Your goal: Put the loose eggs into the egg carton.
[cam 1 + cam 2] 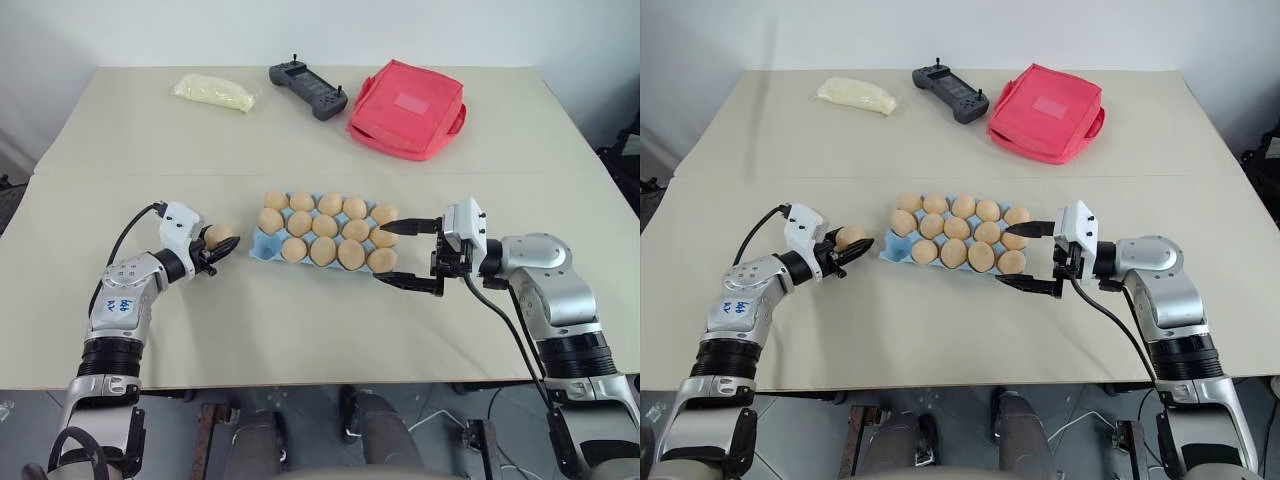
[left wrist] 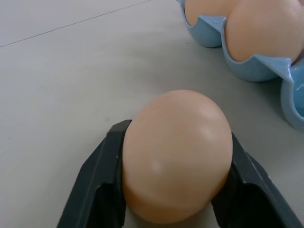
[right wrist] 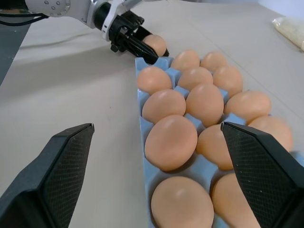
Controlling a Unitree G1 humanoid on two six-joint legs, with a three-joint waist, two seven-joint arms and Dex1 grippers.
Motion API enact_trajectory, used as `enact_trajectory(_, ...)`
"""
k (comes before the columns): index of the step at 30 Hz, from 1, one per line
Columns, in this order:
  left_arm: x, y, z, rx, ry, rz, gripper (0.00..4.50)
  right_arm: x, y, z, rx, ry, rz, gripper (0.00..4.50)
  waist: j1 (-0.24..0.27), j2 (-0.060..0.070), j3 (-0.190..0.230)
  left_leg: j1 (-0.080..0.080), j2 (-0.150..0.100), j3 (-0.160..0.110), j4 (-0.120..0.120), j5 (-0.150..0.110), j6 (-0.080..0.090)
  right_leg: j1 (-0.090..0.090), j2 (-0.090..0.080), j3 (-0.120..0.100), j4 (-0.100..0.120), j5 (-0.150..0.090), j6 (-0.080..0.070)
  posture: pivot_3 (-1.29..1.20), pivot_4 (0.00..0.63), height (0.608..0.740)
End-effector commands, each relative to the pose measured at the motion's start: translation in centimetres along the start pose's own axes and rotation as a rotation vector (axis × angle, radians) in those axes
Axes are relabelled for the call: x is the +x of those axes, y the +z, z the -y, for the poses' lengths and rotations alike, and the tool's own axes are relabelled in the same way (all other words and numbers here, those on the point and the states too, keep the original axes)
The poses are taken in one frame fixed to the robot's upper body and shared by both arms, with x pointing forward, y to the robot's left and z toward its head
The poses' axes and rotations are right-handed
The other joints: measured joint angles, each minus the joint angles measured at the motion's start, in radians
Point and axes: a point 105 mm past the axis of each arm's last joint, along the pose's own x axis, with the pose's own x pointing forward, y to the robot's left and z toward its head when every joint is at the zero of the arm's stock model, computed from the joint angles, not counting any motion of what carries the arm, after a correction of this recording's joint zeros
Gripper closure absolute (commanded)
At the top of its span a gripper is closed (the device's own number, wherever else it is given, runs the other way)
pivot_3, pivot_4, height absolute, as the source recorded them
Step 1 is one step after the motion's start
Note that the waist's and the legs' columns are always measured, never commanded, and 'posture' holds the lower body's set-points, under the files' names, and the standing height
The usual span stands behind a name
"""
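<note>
One tan-orange egg (image 2: 175,152) sits on the table just left of the egg carton (image 1: 258,243), and my left gripper (image 1: 213,247) is shut on it, a black finger on each side. The light blue carton holds several eggs in three rows. At the carton's right end my right gripper (image 1: 383,255) points left and stands open. Its two fingers reach that end, one over the eggs and one by the near corner, and nothing is held between them. In the right wrist view the held egg (image 3: 154,43) shows at the carton's far corner.
At the back of the beige table lie a red fabric pouch (image 1: 408,108), a black handheld controller (image 1: 308,88) and a pale yellow bag (image 1: 213,92). Bare tabletop stretches in front of the carton up to the table's near edge.
</note>
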Motion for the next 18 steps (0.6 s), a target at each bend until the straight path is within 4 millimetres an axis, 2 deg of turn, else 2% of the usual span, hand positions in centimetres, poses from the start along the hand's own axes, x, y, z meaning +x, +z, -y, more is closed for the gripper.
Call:
enact_trajectory(1,-0.9,4.0,0.6,0.045,-0.056,0.136,2.76,-0.7,1.5,0.2,-0.052,-0.021,0.033,0.0,0.0,0.0,0.0,0.0,0.0,0.0,0.0,0.0,0.0,0.0,0.0,0.0,0.0,0.0,0.0,0.0,0.15,0.74)
enact_trajectory(4,-1.1,6.0,2.5,0.04,-0.152,0.185,2.76,-0.7,1.5,0.1,-0.048,-0.028,0.035,0.0,0.001,0.0,0.0,0.0,0.0,0.0,0.0,0.0,0.0,0.0,0.0,0.0,0.0,0.0,0.0,0.0,0.15,0.74)
enact_trajectory(6,-1.0,6.6,3.5,0.041,-0.201,0.183,2.76,-0.7,1.4,0.1,-0.047,-0.033,0.035,0.0,0.001,0.0,0.0,0.0,0.0,0.0,0.0,0.0,0.0,0.0,0.0,0.0,0.0,0.0,0.0,0.0,0.15,0.74)
enact_trajectory(15,0.1,5.9,5.5,0.033,-0.271,0.121,2.76,-0.7,1.4,0.0,-0.044,-0.055,0.04,0.0,0.0,0.0,0.0,0.0,-0.001,0.0,0.0,0.001,-0.001,0.0,0.001,0.001,0.001,0.0,0.0,0.0,0.15,0.74)
enact_trajectory(18,0.3,5.6,5.2,0.03,-0.247,0.103,1.74,-0.8,1.4,0.0,-0.043,-0.064,0.041,0.0,0.0,0.0,0.0,0.0,-0.001,0.0,0.0,0.001,-0.001,0.0,0.001,0.002,0.001,0.0,0.0,0.0,0.15,0.74)
